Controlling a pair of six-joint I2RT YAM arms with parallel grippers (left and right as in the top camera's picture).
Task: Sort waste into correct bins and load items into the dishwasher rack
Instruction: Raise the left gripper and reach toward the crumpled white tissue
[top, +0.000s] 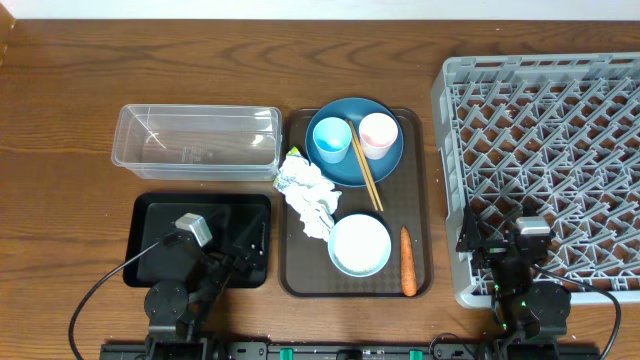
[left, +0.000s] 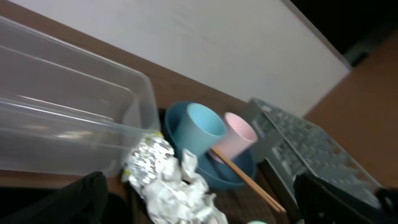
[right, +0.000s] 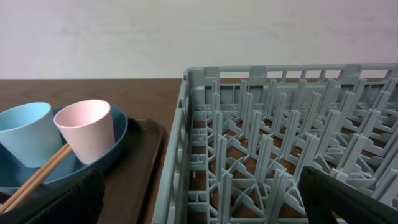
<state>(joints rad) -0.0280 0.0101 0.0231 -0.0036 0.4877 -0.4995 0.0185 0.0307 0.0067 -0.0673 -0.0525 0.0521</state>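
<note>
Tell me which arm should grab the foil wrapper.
The left arm: its open fingers face the foil close ahead in the wrist view; the right arm hangs over the rack, beyond the tray.

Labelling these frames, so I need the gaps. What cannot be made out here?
- Foil wrapper: surface detail lost, left wrist view blurred.
- Black tray: near part hidden by the left arm, overhead.
- Dishwasher rack: right side cut off by the overhead frame edge.
- Bowl: whether anything lies inside, too small to tell, overhead.

text: nothing is reading legibly in any view | wrapper (left: 149, 157): foil is showing blurred, any lettering too unclear to tell
</note>
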